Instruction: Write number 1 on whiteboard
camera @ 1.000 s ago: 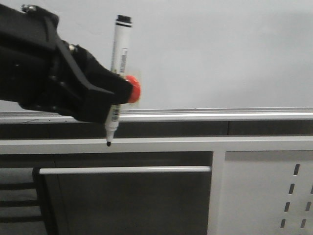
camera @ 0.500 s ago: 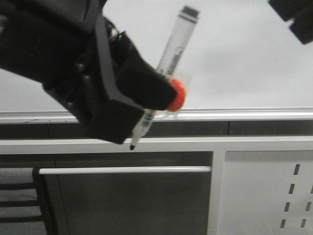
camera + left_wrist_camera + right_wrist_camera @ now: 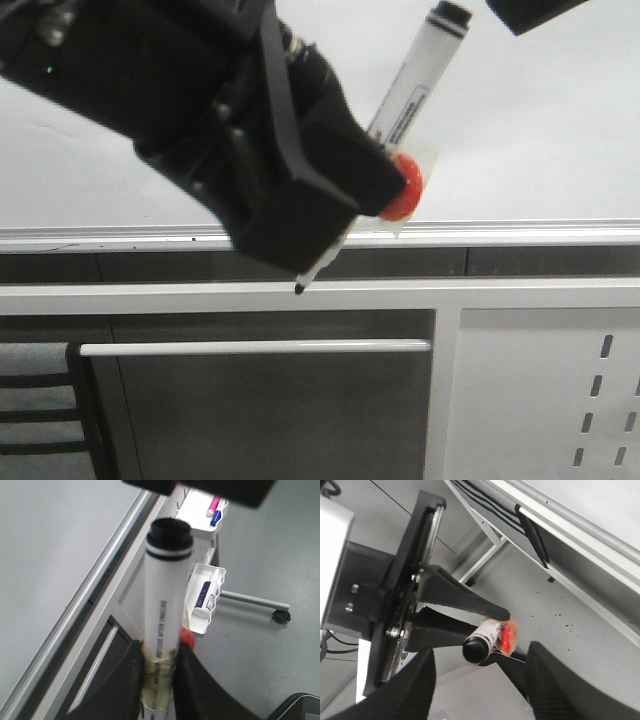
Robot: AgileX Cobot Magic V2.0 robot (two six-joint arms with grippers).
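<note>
Front view: our left tool point(image 3: 345, 215), clamped on the marker point(image 3: 400, 110), swung right and tilted; whiteboard point(image 3: 540, 110) blank, right tool point(image 3: 480, 680) gaping empty.

The marker pen point(image 3: 410, 95) is white with a black cap end, a black tip and small black print, the round blob point(image 3: 403, 188) on it is red, the left tool point(image 3: 310, 215) is black, and the whiteboard point(image 3: 540, 130) is pale grey-white with a silver rail point(image 3: 540, 235).
</note>
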